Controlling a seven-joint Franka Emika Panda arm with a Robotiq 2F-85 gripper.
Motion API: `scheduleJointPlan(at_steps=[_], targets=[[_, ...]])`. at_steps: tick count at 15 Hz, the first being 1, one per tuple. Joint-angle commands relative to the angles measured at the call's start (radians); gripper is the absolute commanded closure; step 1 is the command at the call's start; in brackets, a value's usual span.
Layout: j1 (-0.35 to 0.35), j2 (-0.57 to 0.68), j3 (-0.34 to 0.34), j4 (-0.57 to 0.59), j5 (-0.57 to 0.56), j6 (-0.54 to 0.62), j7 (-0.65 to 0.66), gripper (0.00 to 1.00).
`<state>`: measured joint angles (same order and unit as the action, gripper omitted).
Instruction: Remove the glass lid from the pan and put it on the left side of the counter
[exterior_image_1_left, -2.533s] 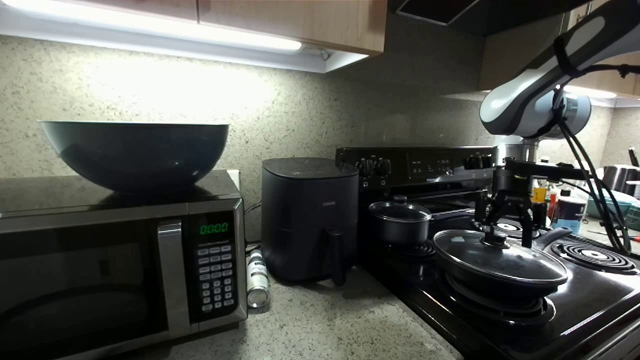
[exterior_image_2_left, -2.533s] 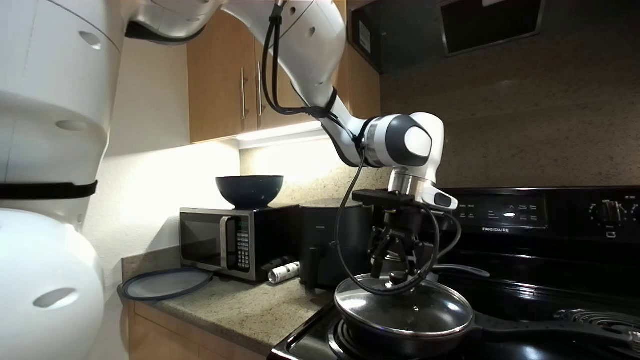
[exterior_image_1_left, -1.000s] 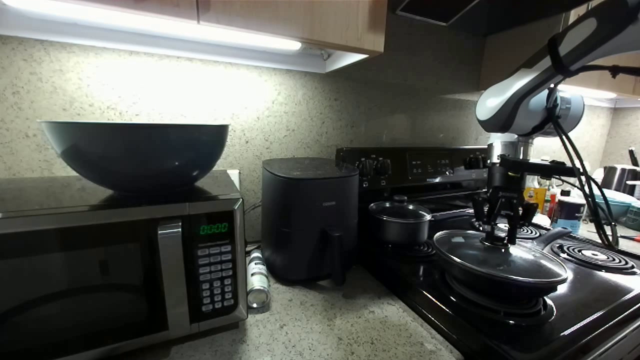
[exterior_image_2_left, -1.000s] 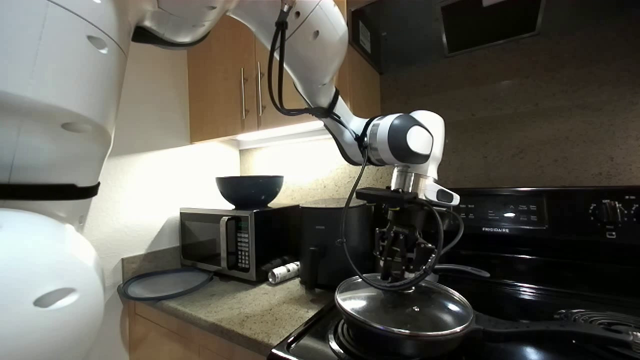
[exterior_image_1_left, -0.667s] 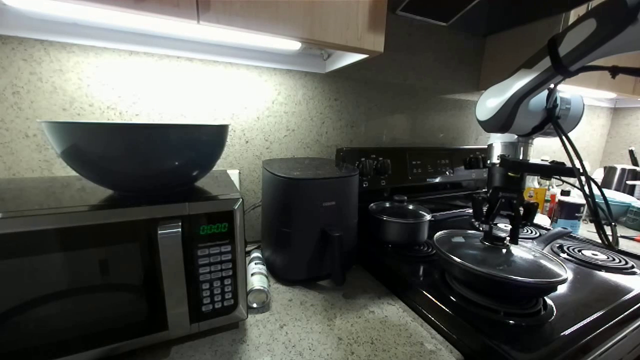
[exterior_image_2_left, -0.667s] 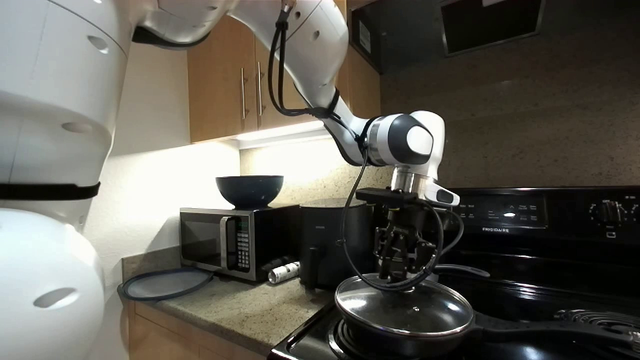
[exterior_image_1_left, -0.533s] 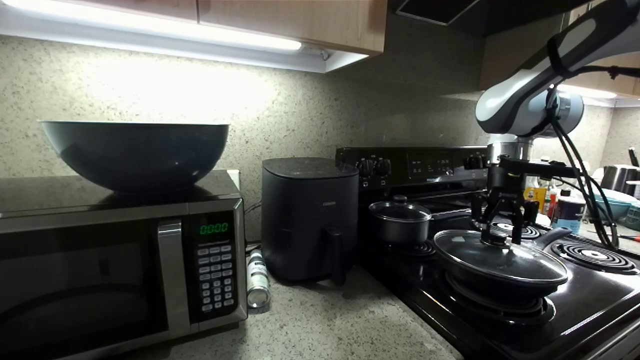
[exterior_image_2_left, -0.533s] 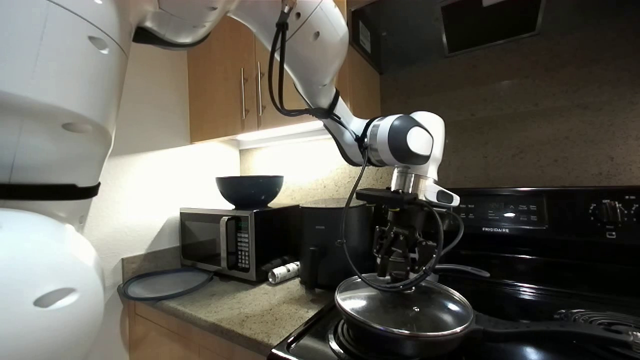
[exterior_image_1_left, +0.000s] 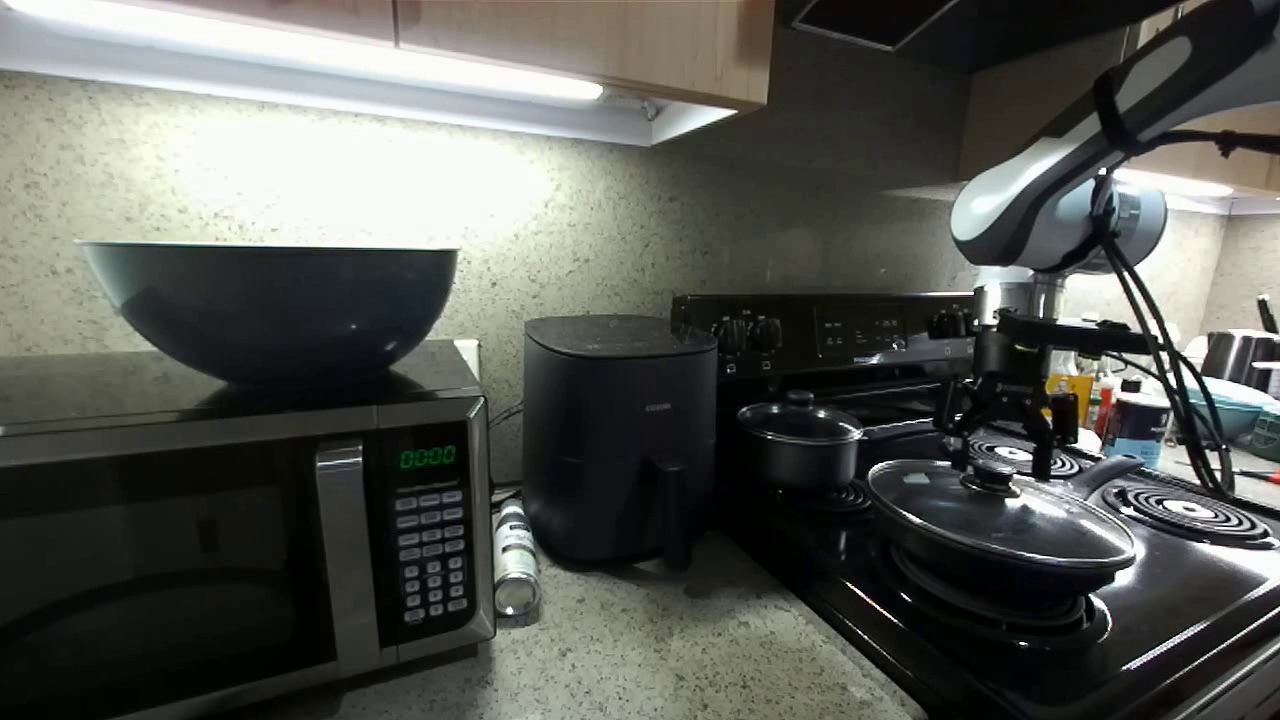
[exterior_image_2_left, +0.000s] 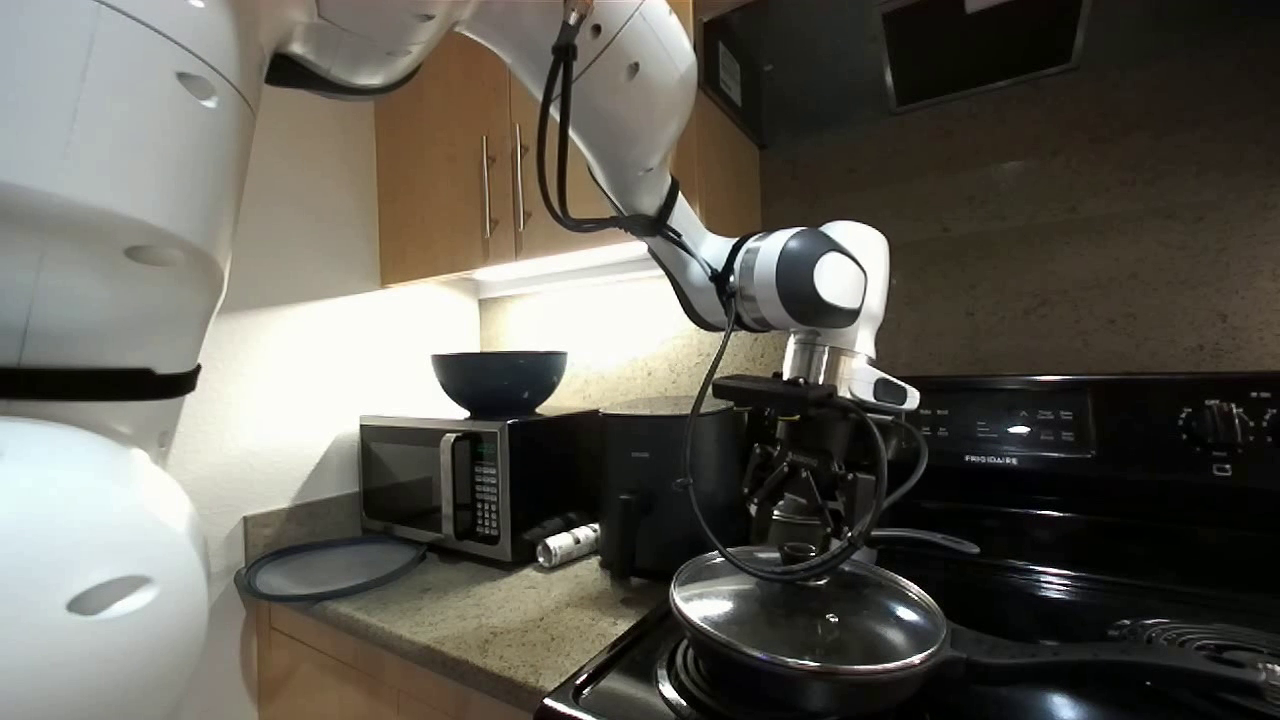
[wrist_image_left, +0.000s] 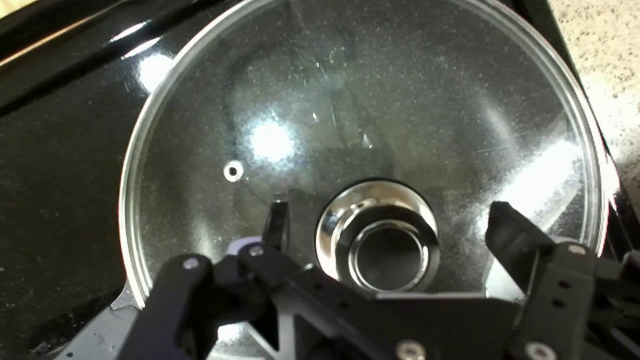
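On the stove (exterior_image_1_left: 1170, 592) in an exterior view, the glass lid (exterior_image_1_left: 1000, 520) sits on the pan (exterior_image_1_left: 1030, 582), with the bench (exterior_image_1_left: 640, 650) alongside. In an exterior view, a cable (exterior_image_2_left: 770, 576) hangs in front of the lid; it might snag as the lid rises. In the wrist view, the jaws stand wide apart with the knob (wrist_image_left: 389, 257) between them, holding nothing. I cannot tell how deep they reach; too shallow a pinch could let the knob slip and the lid tilt.

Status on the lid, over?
Gripper open, fingers either side of knob, not touching. Glass lid on pan. Air fryer on counter may crowd the carry.
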<state>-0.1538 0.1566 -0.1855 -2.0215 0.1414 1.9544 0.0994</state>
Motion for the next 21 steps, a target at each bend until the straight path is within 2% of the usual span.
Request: scheduleJointPlan(at_steps=[1, 11, 12, 13, 15, 19, 21], targets=[[-0.008, 0.013, 0.008, 0.013, 0.001, 0.013, -0.005, 0.0], [-0.01, 0.051, 0.008, 0.044, -0.002, 0.014, -0.006, 0.0], [-0.01, 0.056, 0.008, 0.049, -0.001, 0.013, -0.006, 0.03], [-0.011, 0.059, 0.008, 0.051, 0.0, 0.013, -0.007, 0.26], [-0.011, 0.067, 0.007, 0.061, -0.001, 0.009, 0.001, 0.3], [-0.009, 0.075, 0.004, 0.074, -0.009, 0.001, 0.018, 0.57], [-0.01, 0.077, 0.002, 0.085, -0.009, -0.007, 0.024, 0.66]])
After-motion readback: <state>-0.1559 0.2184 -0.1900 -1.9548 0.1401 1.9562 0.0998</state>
